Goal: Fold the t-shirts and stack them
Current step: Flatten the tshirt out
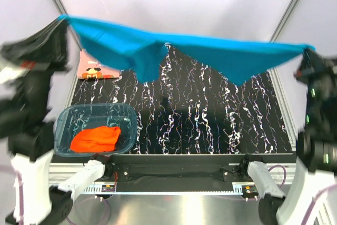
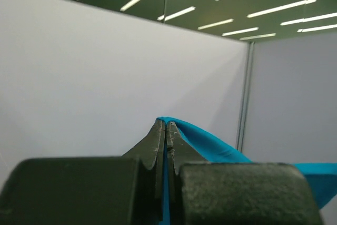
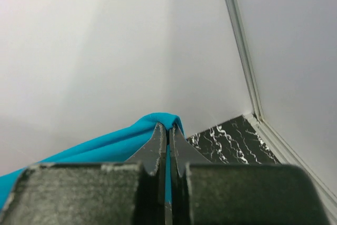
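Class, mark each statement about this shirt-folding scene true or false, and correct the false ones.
1. The teal t-shirt hangs stretched in the air between the left gripper and the right gripper. True.
2. The right gripper is open. False: it is shut on the teal t-shirt.
3. The pink t-shirt lies at the far left of the table. True.
4. The orange t-shirt lies spread flat on the table. False: it sits bunched inside the plastic tub.

Teal t-shirt (image 1: 210, 51): soft matt cloth. Tub (image 1: 126, 113): clear glossy plastic. Table (image 1: 195, 119): glossy black marble-look surface. Frame rail (image 1: 174, 189): dull metal.
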### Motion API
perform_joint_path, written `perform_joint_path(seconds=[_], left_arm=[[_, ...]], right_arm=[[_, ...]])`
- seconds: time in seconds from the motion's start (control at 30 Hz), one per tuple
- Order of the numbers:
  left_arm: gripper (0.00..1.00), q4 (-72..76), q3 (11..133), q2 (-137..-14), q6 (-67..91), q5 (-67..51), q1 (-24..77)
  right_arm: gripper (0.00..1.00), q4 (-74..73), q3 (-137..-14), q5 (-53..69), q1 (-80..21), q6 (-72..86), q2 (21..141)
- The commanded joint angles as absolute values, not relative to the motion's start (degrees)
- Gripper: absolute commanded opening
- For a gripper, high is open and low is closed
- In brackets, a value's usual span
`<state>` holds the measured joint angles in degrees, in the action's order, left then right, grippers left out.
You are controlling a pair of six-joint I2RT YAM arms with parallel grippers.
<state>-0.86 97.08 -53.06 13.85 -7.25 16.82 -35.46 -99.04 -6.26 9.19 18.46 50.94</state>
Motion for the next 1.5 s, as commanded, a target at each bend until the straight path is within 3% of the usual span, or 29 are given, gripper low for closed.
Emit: perform_joint_path(seconds=[0.0,0.33,0.63,0.83,1.1,1.3,1.47], left_arm=[[0.0,0.6,95.6,-48.3,15.3,-8.6,16.6],[0.0,2.5,90.1,-51.2,15.5,-11.2,16.6],[0.0,15.6,70.0,-64.1,18.5,-17.5,16.8],[0.0,25.1,65.0,-84.3,20.0,-16.8,17.4],[0.0,27.0,82.7,-111.5,23.2,-19.2,17.8],[0.0,21.7,96.0,-122.1,22.3,-19.6,17.8],[0.0,19.3,102.6,-126.8,22.1,-19.7,17.8]], right_arm=[[0.0,-39.6,-97.2,-10.0,9.7,18.9,46.2],[0.0,-38.2,-91.3,-11.9,9.7,18.9,47.2],[0.0,-20.7,-64.6,-17.7,9.7,21.9,53.6],[0.0,-4.0,-51.6,-18.5,9.8,23.3,67.9],[0.0,3.8,-64.2,-16.6,11.1,20.1,98.0],[0.0,1.8,-76.8,-13.7,12.9,18.1,110.5],[0.0,0.4,-81.5,-12.3,13.5,17.2,114.4]])
